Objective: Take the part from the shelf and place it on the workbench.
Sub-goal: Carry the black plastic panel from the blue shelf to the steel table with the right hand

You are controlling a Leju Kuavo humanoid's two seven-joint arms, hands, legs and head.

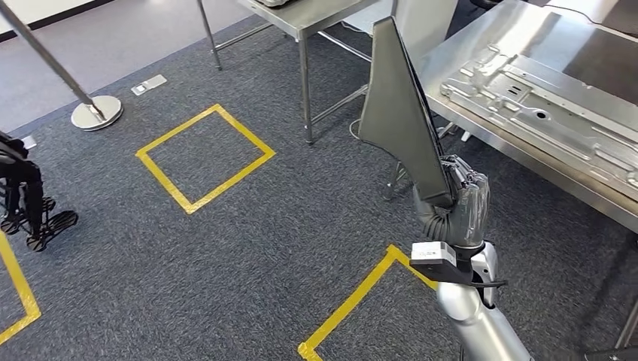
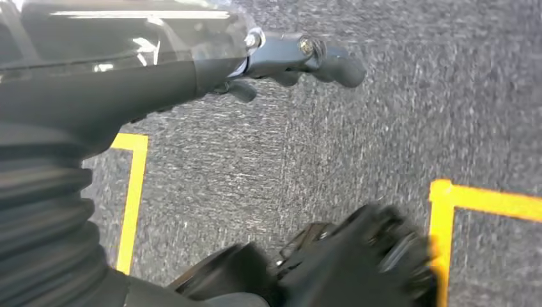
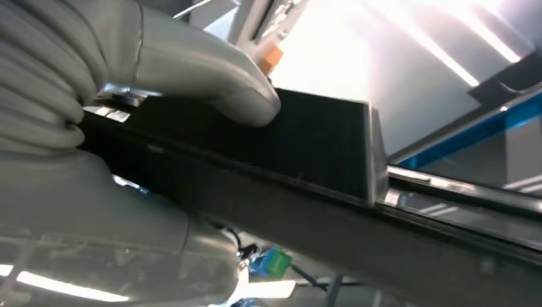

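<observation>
One dark grey, flat tapering panel part [image 1: 399, 113] is standing upright in the robot's right hand [image 1: 459, 203], which is gripping its lower end, thumb [image 3: 211, 83] pressing on the flat face, beside the stainless steel surface [image 1: 527, 150] where a pressed silver sheet-metal panel [image 1: 549, 105] is lying. The part is hanging over grey carpet marked with yellow tape squares [image 1: 205, 156], not yet on the surface. The left hand [image 2: 300, 57] is hanging over the carpet, fingers extended, holding nothing.
</observation>
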